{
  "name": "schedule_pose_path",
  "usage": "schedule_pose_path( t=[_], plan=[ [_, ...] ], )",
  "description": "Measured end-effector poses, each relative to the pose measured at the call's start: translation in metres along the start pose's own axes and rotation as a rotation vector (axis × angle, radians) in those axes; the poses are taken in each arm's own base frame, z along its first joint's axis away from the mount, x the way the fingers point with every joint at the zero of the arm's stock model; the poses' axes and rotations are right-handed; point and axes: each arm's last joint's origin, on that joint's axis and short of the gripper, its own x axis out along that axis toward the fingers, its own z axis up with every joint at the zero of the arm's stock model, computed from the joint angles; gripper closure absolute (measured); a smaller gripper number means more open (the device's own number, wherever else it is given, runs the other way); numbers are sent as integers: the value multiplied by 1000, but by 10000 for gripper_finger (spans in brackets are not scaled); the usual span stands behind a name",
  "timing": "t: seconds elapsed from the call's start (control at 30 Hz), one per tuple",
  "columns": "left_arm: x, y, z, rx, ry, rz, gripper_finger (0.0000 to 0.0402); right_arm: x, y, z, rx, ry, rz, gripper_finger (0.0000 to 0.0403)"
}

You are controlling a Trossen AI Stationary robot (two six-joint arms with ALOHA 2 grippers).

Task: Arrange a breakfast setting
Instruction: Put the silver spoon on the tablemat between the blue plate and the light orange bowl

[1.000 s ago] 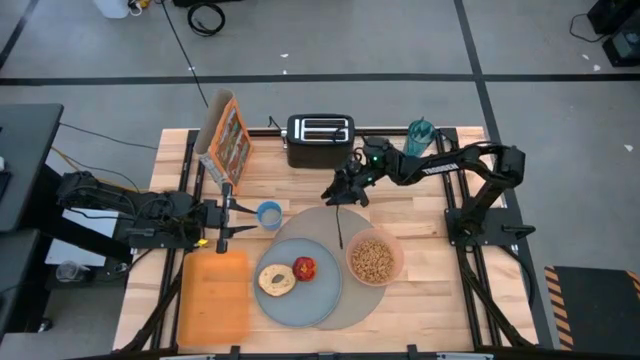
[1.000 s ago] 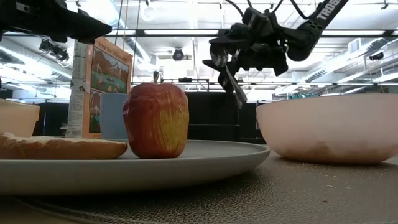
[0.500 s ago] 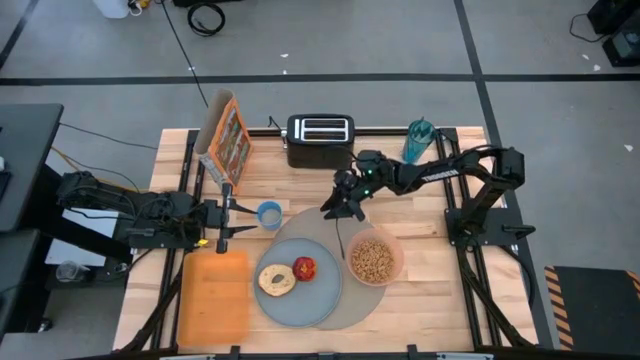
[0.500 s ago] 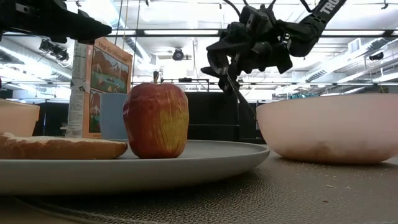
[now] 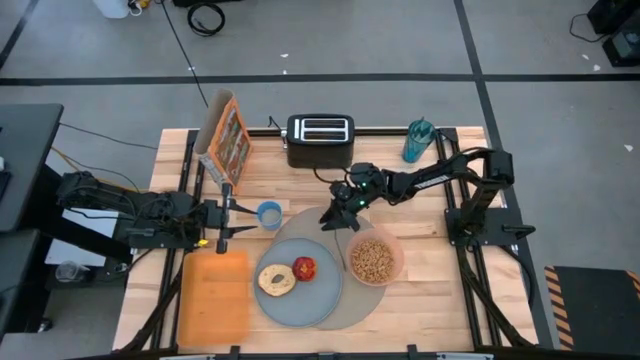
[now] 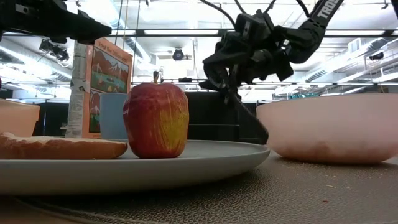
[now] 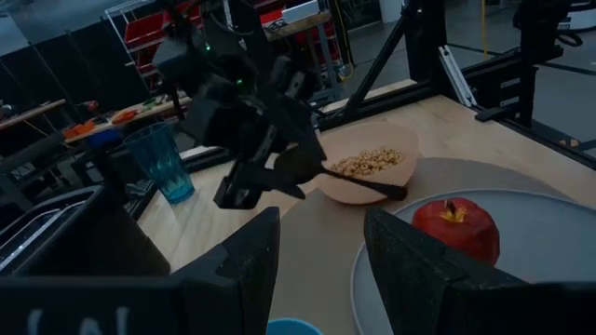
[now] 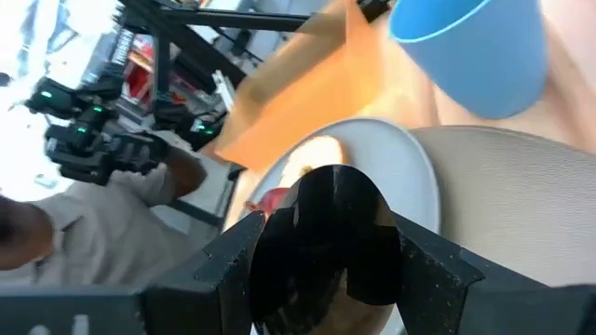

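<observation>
Spoon position: the metal spoon [image 5: 342,243] hangs from the right gripper [image 5: 338,217], whose fingers are clamped on its upper end; its lower end angles down over the large round grey mat [image 5: 308,221], between the blue-grey plate [image 5: 298,300] and the translucent pink bowl of tan cereal [image 5: 375,258].

The high view shows the whole layout. The plate sits on the mat's left part and carries the toasted bagel [image 5: 275,279] and the small red apple [image 5: 304,267] side by side. The bowl sits on the mat's right edge. The left gripper [image 5: 232,211] waits left of the mat, its fingers set a narrow gap apart, beside a small blue cup [image 5: 268,214].

The low view adds height. The spoon [image 6: 247,120] slopes down from the right gripper [image 6: 227,81], and its tip is level with the side of the bowl [image 6: 329,127], above the mat [image 6: 249,193]. Whether the tip touches anything cannot be told. The apple [image 6: 156,120] stands upright on the plate [image 6: 155,163].

Open mat surface lies behind the plate, under the right gripper. The black toaster [image 5: 320,140] and a cereal box [image 5: 226,138] stand well behind the mat; an orange rectangular board [image 5: 213,294] lies just left of the plate.

In the right wrist view the spoon shows large between the gripper fingers. In the low view the bagel [image 6: 59,147] is cut off at the frame edge.
</observation>
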Motion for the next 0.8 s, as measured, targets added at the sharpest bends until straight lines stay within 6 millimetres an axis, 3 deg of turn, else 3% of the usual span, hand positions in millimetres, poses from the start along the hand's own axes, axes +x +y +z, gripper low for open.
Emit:
schedule_pose_path(
  t=[0.4, 0.8],
  plan=[
    [0, 0, -2, -1, 19, -5, 235, 21, -14, -18, 107, 40, 27, 195],
    [0, -1, -2, 5, 26, -7, 235, 24, -13, -24, 163, 85, 25, 195]
  ],
)
